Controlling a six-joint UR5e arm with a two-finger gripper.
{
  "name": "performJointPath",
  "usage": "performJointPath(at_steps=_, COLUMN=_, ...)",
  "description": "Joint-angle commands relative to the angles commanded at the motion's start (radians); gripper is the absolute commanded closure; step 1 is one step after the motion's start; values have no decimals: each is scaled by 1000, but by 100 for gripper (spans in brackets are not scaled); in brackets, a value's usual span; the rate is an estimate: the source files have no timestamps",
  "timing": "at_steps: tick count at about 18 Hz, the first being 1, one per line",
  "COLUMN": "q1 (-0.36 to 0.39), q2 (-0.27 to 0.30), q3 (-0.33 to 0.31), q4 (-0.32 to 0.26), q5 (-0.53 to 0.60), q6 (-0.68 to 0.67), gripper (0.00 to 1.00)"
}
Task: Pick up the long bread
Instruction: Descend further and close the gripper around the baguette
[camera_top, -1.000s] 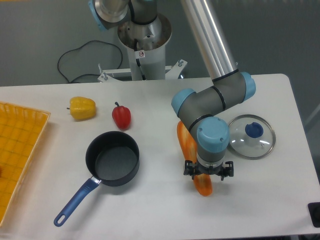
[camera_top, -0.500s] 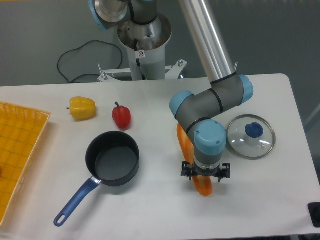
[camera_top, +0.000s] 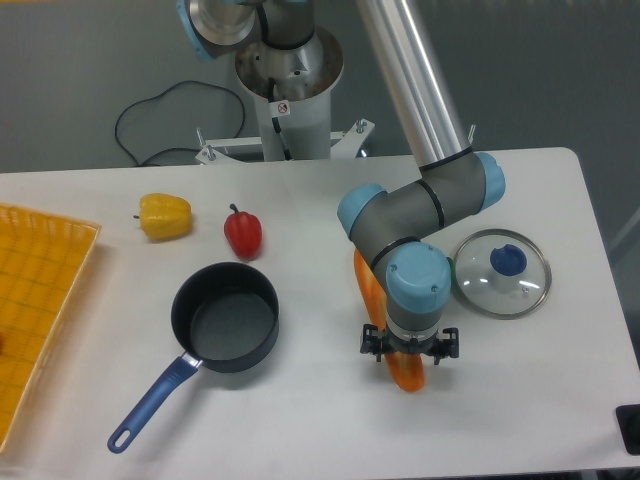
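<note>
The long bread (camera_top: 405, 372) is an orange toy baguette lying on the white table, right of the pan. Its middle is covered by the arm's wrist; the far end shows near the elbow and the near end pokes out below the gripper. My gripper (camera_top: 410, 345) points straight down over the bread's lower half, its fingers straddling it at table level. The fingertips show below the wrist, and the fingers are open, not gripping the bread.
A black saucepan (camera_top: 225, 320) with a blue handle sits to the left. A glass lid (camera_top: 501, 272) with a blue knob lies right of the arm. A red pepper (camera_top: 242, 232) and yellow pepper (camera_top: 165, 215) lie farther back. An orange basket (camera_top: 40, 300) lines the left edge.
The wrist and gripper have shifted slightly left over the bread. The bread itself has not moved.
</note>
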Motion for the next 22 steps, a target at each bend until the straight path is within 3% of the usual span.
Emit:
performJointPath(at_steps=5, q1=0, q2=-3, q3=0, q4=0, q5=2, q6=0, gripper=0)
performJointPath(at_steps=22, q1=-2, q2=-3, q3=-3, q4=0, q5=3, q6=-2, gripper=21)
